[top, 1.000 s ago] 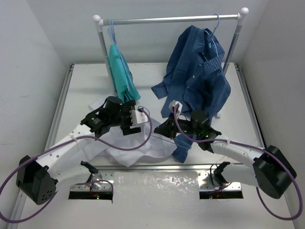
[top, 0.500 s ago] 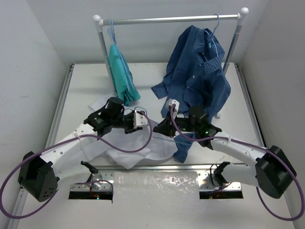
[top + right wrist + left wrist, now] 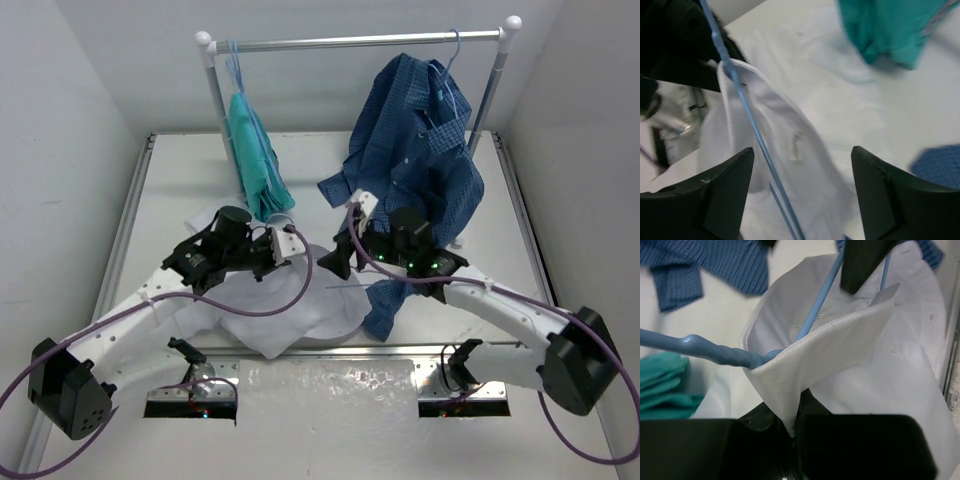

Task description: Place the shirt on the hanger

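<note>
The white shirt (image 3: 300,312) lies bunched on the table between the two arms. My left gripper (image 3: 792,434) is shut on the tip of its collar (image 3: 825,347), which is pulled up taut. The pale-blue wire hanger (image 3: 816,314) runs inside the neck opening, and its hook (image 3: 705,351) sticks out to the left past the collar. My right gripper (image 3: 801,152) is open just above the shirt. The hanger wire (image 3: 747,120) passes between its spread fingers without being gripped. In the top view the left gripper (image 3: 283,250) and right gripper (image 3: 336,260) face each other closely.
A clothes rail (image 3: 350,42) stands across the back of the table. A dark blue checked shirt (image 3: 415,170) hangs from it on the right, draping down beside my right arm. A teal garment (image 3: 255,150) hangs on the left, close behind my left gripper.
The left gripper has closed on the shirt collar. The right gripper, shut before, now stands open, and the shirt's collar end has risen between them.
</note>
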`<action>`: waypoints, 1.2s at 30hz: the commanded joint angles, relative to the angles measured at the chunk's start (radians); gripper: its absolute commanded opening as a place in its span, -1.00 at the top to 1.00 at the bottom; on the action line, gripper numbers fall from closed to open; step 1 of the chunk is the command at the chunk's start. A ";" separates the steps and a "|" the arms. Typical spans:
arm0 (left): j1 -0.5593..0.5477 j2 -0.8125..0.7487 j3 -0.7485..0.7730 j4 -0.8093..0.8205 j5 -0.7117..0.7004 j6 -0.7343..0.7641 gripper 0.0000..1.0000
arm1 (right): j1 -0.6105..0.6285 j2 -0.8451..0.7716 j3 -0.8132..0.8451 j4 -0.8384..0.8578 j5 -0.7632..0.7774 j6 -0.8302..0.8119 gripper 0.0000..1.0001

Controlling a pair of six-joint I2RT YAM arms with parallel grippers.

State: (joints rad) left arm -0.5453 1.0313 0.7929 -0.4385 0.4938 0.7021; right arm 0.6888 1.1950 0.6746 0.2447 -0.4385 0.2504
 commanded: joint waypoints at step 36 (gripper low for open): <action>-0.004 -0.143 -0.009 0.129 -0.379 -0.515 1.00 | -0.048 -0.083 -0.276 0.083 0.279 0.427 -0.40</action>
State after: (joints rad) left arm -0.5449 0.9146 0.7601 -0.3771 0.1196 0.2035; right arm 0.6380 1.0885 0.3771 0.2092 -0.1612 0.6556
